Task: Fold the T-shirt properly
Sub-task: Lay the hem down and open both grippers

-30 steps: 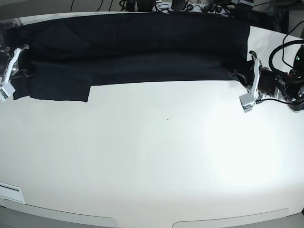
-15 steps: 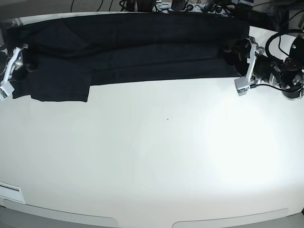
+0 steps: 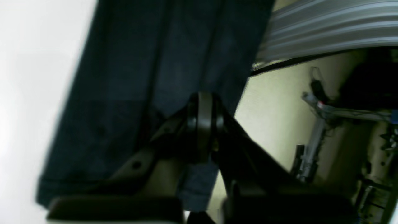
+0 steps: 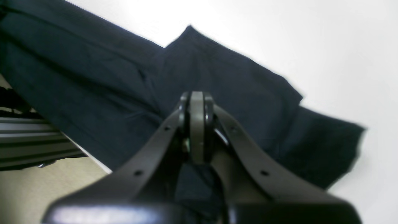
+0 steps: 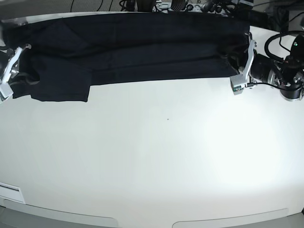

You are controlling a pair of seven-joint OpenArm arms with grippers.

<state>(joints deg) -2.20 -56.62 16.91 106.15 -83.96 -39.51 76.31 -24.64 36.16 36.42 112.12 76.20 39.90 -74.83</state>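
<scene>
The black T-shirt (image 5: 142, 47) is held up, stretched in a long band over the far edge of the white table (image 5: 166, 156), with a sleeve flap at the near left. My left gripper (image 5: 231, 62) is at the shirt's right end. In the left wrist view its fingers (image 3: 202, 124) are shut, with dark cloth (image 3: 155, 62) pinched and hanging between them. My right gripper (image 5: 23, 71) is at the shirt's left end. In the right wrist view its fingers (image 4: 197, 124) are shut on the cloth (image 4: 93, 77).
Cables and equipment (image 5: 190, 5) crowd the space beyond the table's far edge. An aluminium rail (image 3: 326, 28) runs past the edge by the left arm, and another shows in the right wrist view (image 4: 31, 140). A white label strip (image 5: 9, 192) sits at the front left.
My left gripper has moved toward the far edge and slightly left, carrying the shirt's right end with it. The right gripper has risen a little.
</scene>
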